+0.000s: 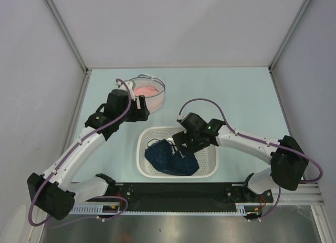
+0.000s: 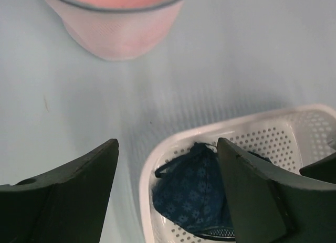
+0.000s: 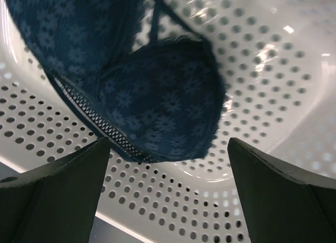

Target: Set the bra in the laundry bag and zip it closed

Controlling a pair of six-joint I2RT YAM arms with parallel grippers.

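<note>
Right gripper [image 1: 181, 142] hangs over the white perforated basket [image 1: 143, 148], jaws spread wide and holding nothing; in its wrist view both dark fingers [image 3: 63, 190] frame the dark blue bra [image 3: 157, 106] from above, and I cannot tell whether they touch it; the bra lies bunched on the basket floor, cups side by side, a patterned band along its lower edge, a strap running up toward the far wall of the basket; the basket's raised rim rings it on every side; over to the left gripper [image 1: 143, 111], also wide apart and empty, poised above the pale blue table [image 1: 236, 96] between basket and laundry bag [image 1: 153, 95]; the bag stands upright near the far left, mouth open, something pink [image 1: 146, 91] inside it, well apart from the bra; grey walls [image 1: 31, 70] close in on left, right and back; bare tabletop shows between bag and basket and off to the right; the basket sits just beyond the black base rail [image 1: 173, 193].
</note>
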